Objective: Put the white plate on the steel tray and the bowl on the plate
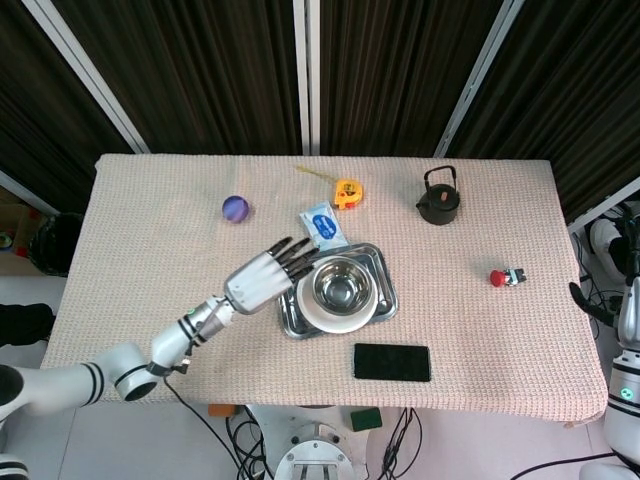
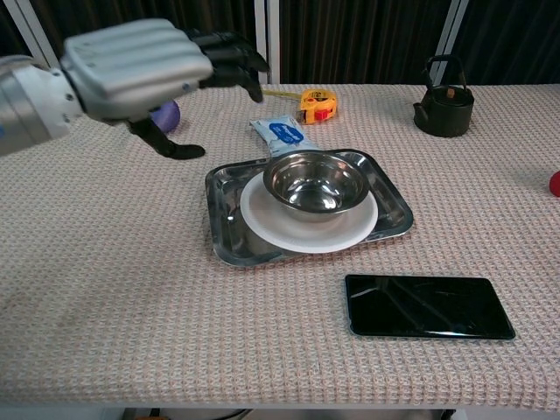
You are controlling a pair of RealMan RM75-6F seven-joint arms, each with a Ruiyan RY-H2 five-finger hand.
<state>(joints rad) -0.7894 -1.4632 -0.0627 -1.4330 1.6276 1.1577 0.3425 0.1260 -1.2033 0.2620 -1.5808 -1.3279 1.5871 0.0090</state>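
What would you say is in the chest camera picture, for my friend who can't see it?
A shiny metal bowl sits on a white plate inside a steel tray on a woven table mat. The robot hand hovers open up at the left, holding nothing. A black phone lies in front; a kettle and tape measure sit behind.

Left robot hand (image 2: 140, 66) motion-blurred in chest view; red object (image 2: 555, 182) cut by right edge.

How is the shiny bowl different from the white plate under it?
The bowl is shiny steel and mirrors things; the plate is plain white. The bowl is deep, the plate flat. The bowl is narrower, so the plate's rim shows at the front and sides. Both are round and sit on the steel tray.
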